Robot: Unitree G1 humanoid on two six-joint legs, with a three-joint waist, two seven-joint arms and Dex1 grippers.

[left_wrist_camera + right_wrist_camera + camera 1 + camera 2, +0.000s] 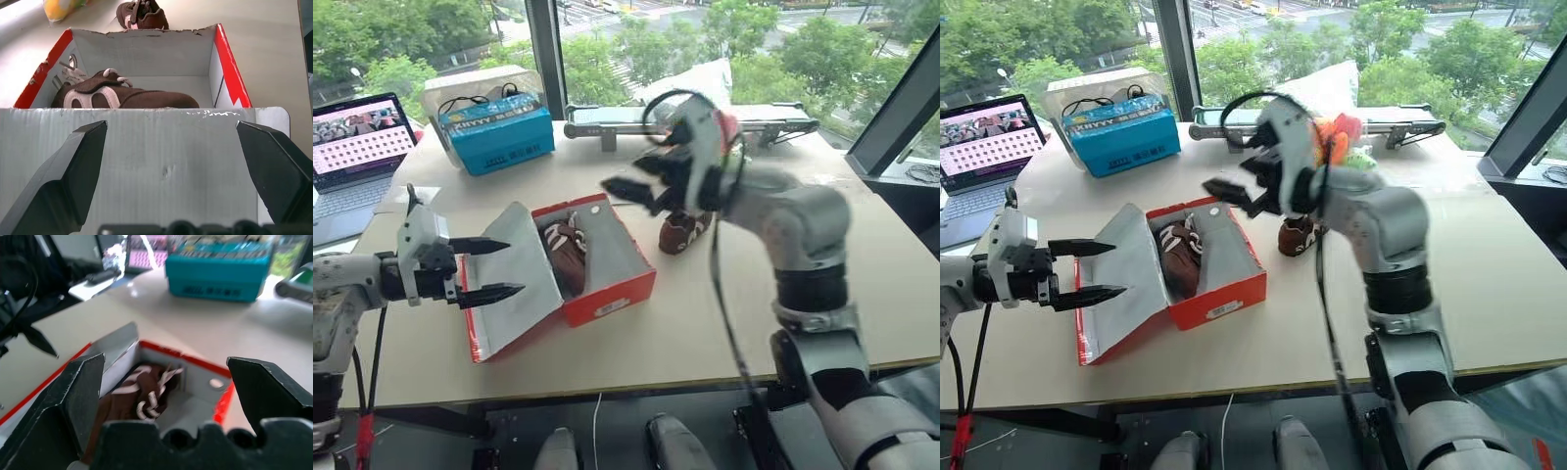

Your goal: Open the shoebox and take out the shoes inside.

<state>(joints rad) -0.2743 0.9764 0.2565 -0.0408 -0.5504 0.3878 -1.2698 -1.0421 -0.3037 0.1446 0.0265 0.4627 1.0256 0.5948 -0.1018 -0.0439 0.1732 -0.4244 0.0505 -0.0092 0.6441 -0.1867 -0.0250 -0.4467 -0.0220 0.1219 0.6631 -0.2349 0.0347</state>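
We see a pale beige table (pixel 705 333) set against large windows with trees outside. At its far left corner an open laptop (pixel 357 147) is cut off by the frame edge; beside it stands a blue box (pixel 499 132) with a clear container behind.

Near the left edge, the left gripper (pixel 489 269) hovers with its two black fingers spread, just beside the raised lid of the shoebox (pixel 607 284). The shoebox is red cardboard, grey-white inside, and lies open towards the front middle of the table. One dark brown shoe (pixel 566 253) with white stripes lies inside, partly hidden by the box wall.

Above the box, the right gripper (pixel 641 181) hangs with its fingers wide apart, holding nothing. The second shoe (pixel 683 232) rests on the table just right of the box, partly hidden by the arm. Orange and green plush shapes (pixel 1340 132) behind the arm are hard to make out.
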